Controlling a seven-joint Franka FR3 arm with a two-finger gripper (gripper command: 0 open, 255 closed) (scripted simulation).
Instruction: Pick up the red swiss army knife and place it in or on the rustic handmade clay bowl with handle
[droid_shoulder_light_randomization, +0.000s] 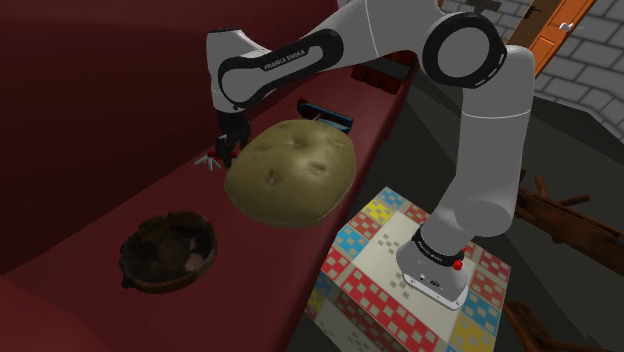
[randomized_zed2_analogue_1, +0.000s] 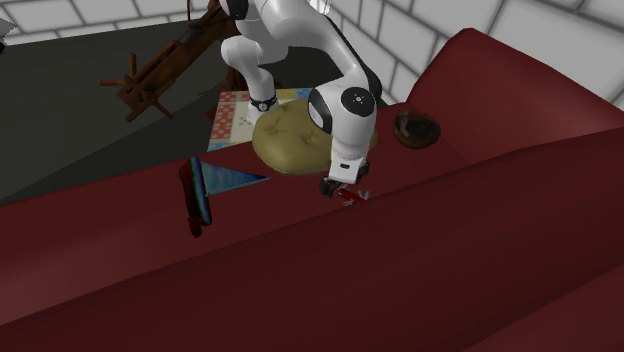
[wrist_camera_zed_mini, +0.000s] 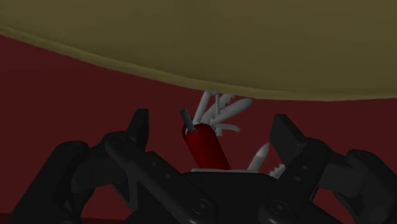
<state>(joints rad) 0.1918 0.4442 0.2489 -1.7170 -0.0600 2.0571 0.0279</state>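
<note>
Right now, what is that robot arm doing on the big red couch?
The white robot arm holds its black gripper just over a red swiss army knife, blades fanned out, lying on the dark red couch beside a big tan potato-shaped lump. The gripper is open, a finger on each side of the knife, not gripping it yet. The brown clay bowl waits farther along the seat.

Red knife (wrist_camera_zed_mini: 205, 145), dark brown bowl (droid_shoulder_light_randomization: 168, 252)

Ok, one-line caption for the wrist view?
Open end effector straddles the red swiss army knife, blades fanned out, on a dark red surface beside a big tan lump.
</note>
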